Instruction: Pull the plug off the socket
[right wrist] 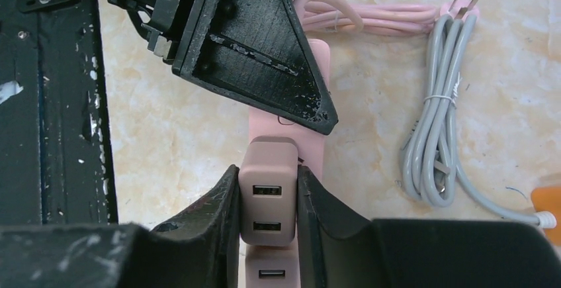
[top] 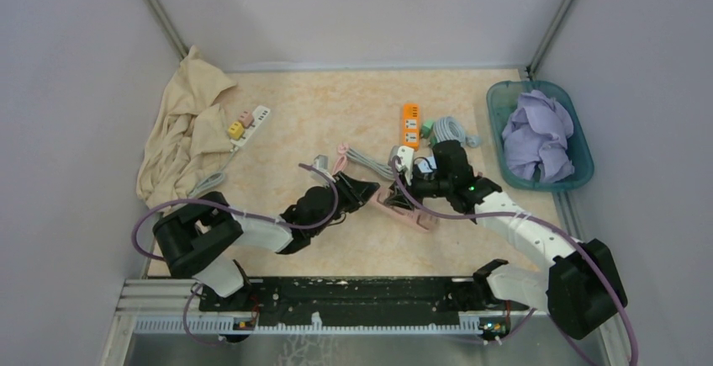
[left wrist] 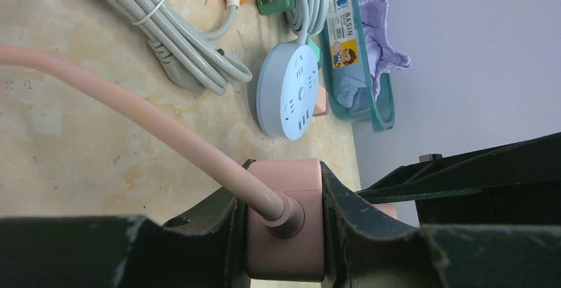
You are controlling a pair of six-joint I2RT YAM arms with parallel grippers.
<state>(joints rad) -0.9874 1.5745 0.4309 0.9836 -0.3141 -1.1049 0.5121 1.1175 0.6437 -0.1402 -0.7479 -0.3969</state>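
Two-handed grab, lol
My left gripper pinched the pink power strip by its cord end; right gripper squeezed the pink USB adapter (sitting on that strip).

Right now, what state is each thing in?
Left gripper: jaws shut on pink power strip.
Right gripper: jaws shut on pink USB adapter.
Pink USB adapter: over the strip, seating unclear.
Grey cable: bundled, tied.
Teal basin: holds purple cloth.
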